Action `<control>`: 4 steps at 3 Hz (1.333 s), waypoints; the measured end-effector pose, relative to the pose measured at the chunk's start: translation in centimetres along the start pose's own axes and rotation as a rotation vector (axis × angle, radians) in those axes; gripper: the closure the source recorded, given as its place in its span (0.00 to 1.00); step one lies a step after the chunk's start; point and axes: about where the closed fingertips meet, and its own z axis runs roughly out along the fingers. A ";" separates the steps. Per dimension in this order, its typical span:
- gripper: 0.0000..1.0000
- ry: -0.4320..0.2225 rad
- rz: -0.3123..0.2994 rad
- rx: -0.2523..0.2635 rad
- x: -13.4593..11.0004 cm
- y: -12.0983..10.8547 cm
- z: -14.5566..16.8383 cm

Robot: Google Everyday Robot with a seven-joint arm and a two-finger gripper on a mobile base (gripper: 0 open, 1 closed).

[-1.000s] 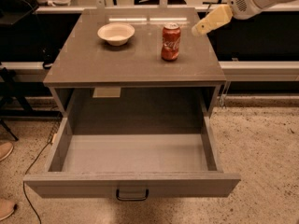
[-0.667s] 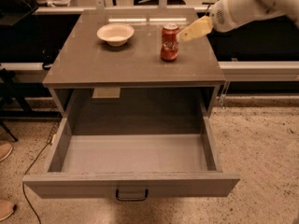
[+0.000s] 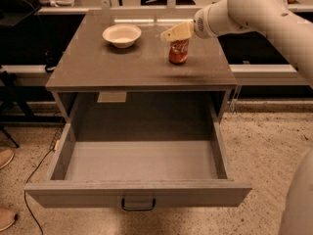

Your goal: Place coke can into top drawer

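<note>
The red coke can (image 3: 178, 51) stands upright on the grey cabinet top (image 3: 117, 65), right of centre. My gripper (image 3: 172, 33), with cream fingers, reaches in from the right and hangs over the top of the can, hiding its upper end. The top drawer (image 3: 139, 192) is pulled fully out toward me, with nothing inside; its front panel has a small dark handle (image 3: 138, 205) at the centre.
A white bowl (image 3: 122, 35) sits on the cabinet top, left of the can. My white arm (image 3: 254, 13) fills the upper right. A black cable (image 3: 34, 180) and shoes (image 3: 6, 156) lie on the speckled floor at left. Shelving runs behind the cabinet.
My gripper has moved left from beyond the cabinet's right edge to just over the top of the can. The can, bowl and drawer have not moved.
</note>
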 end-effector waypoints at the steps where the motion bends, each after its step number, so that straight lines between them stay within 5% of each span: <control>1: 0.17 -0.017 0.018 -0.034 -0.7 1.6 2.7; 3: 0.70 0.006 0.025 -0.039 0.3 2.7 2.8; 4: 0.94 0.005 0.005 -0.063 1.3 2.7 -1.9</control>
